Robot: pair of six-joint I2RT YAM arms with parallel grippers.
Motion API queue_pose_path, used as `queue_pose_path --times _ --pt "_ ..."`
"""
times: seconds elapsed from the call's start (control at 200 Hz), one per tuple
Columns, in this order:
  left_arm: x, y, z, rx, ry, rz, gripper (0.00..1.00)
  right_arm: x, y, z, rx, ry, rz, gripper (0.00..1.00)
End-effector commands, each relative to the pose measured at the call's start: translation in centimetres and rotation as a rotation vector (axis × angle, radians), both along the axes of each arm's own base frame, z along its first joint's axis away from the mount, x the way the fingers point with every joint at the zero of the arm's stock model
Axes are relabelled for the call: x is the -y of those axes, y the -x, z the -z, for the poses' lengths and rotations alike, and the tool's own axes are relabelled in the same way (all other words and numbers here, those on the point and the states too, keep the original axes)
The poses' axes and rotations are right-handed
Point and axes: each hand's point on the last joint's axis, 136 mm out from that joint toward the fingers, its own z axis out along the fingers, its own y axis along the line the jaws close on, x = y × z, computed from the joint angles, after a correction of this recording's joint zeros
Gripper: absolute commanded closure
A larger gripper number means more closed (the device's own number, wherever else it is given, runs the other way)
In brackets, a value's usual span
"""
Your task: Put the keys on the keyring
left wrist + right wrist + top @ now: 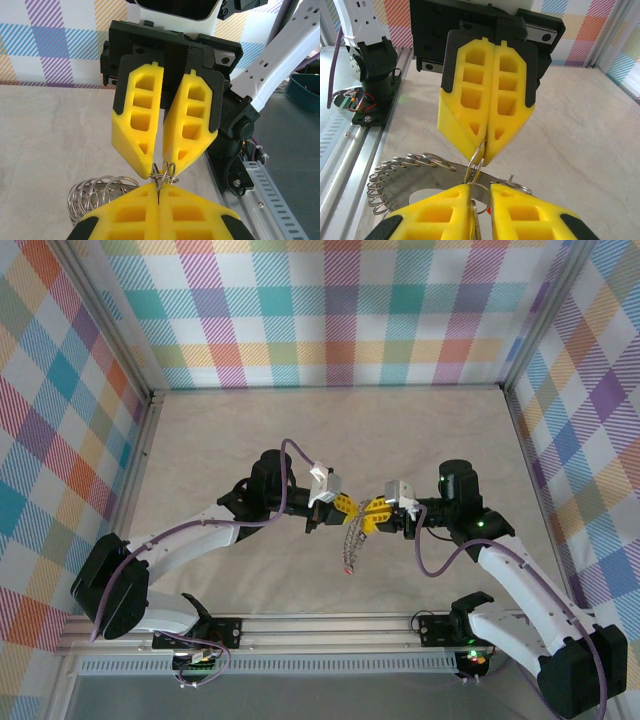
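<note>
Silvery thin-wire keyring (390, 175), long coil, many loops.

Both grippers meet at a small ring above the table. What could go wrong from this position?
1. The left gripper pinches the small metal ring only with its fingertips. A pull from the right gripper might make the ring slip out.
2. The keyring trails loose below the grippers, so it may swing or catch on a finger.
3. The grippers stand tip to tip, so a small push forward could make them collide.
</note>
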Motion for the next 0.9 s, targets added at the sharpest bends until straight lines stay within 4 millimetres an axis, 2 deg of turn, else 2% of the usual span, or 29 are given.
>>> queue_pose_path --times 0.0,0.335,0.58,0.9 --pt "0.7 -0.2 -2.6 0.069 0.068 0.018 1.00 -0.7 1.2 -1.5 0.040 -0.052 -0.086 0.84" --pt "0.9 -0.3 -2.6 0.057 0.071 0.015 1.00 -0.8 1.6 -1.1 0.058 -0.045 -0.083 0.79" --pt "0.8 -0.3 -2.7 0.056 0.077 0.013 1.00 -0.8 1.6 -0.9 0.058 -0.044 -0.074 0.82" --pt "0.6 -0.2 -2.8 0.063 0.080 0.009 1.00 -0.6 0.6 0.1 0.034 -0.018 -0.013 0.83"
